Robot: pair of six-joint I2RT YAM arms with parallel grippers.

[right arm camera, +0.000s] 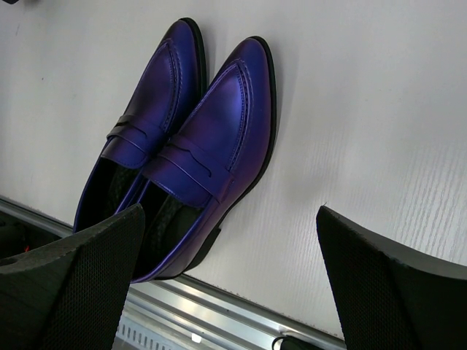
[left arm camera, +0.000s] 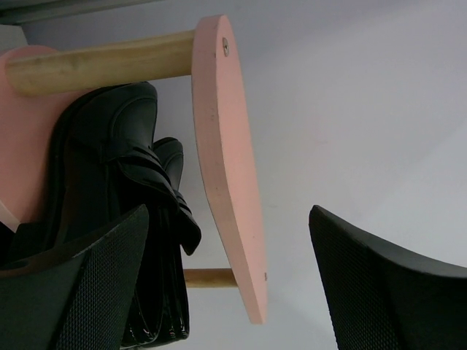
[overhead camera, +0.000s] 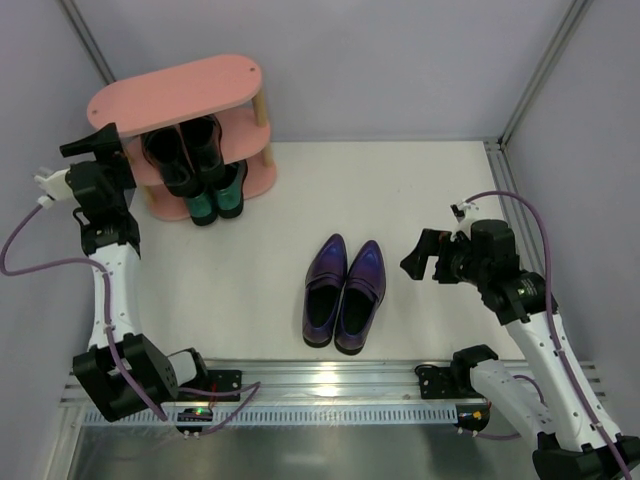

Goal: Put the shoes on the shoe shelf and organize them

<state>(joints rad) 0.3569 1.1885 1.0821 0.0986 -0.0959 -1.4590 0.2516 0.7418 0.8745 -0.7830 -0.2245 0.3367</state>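
The pink shoe shelf [overhead camera: 175, 92] stands at the back left. The black shoes [overhead camera: 185, 148] sit on its middle tier and the teal-green shoes [overhead camera: 216, 200] on its bottom tier; the top board is bare. The purple shoes [overhead camera: 345, 290] lie side by side on the table, toes pointing away. My left gripper [overhead camera: 92, 143] is open and empty at the shelf's left end. Its wrist view shows a pink board's edge [left arm camera: 226, 168] and the black shoes [left arm camera: 117, 168] between its spread fingers [left arm camera: 228, 211]. My right gripper [overhead camera: 415, 255] is open and empty, just right of the purple shoes [right arm camera: 197, 138].
A metal rail [overhead camera: 330, 385] runs along the table's near edge, close behind the purple shoes' heels. Grey walls enclose the table at the back and sides. A pale wooden post [left arm camera: 95, 65] joins the shelf boards next to the left gripper.
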